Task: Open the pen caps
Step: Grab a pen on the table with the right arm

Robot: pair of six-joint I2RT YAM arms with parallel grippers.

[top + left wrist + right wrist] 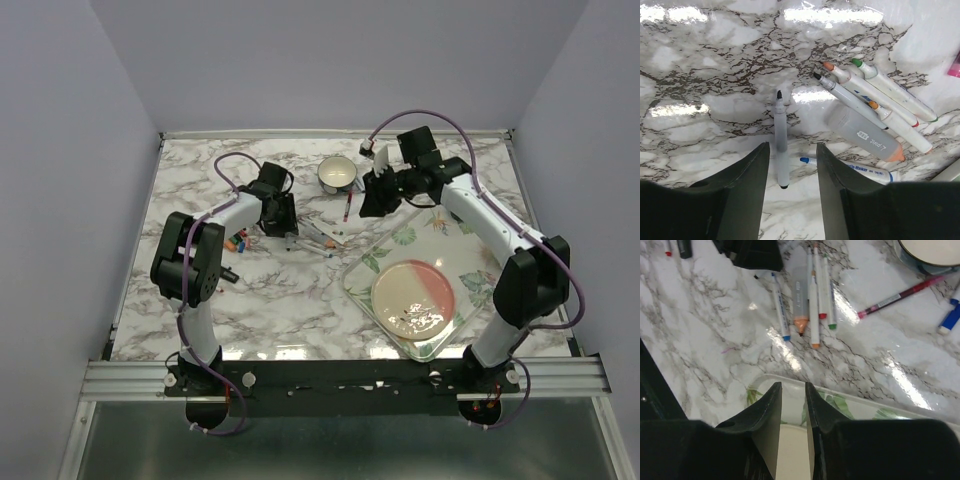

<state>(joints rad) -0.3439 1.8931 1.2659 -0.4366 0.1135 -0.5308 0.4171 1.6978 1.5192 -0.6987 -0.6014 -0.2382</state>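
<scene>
The glossy marbled surface point(280, 300) is shut in by plain walls point(70, 150) at the back and both sides. Its widest bare stretch is the near-left part, in front of the left arm point(235, 210). The near-right part is taken by a white, leaf-printed tray point(358, 272) bearing a round cream-and-pink plate point(415, 295), and a small bowl point(337, 175) sits towards the back. The pen caps point(238, 240), small bright plastic bits, lie loose in a huddle just to the left of the left jaws. That arm reaches forward and folds down with its black, wedge-shaped jaws spread. A slim grey-white pen point(781, 145) with a bare black tip lies flat on the surface in the gap between them. Just right of it lies a close-packed fan of uncapped white-barrelled markers point(875, 115). The right arm point(490, 225) bends in over the tray's far corner. The right jaws stand narrowly apart, and they pinch nothing.
</scene>
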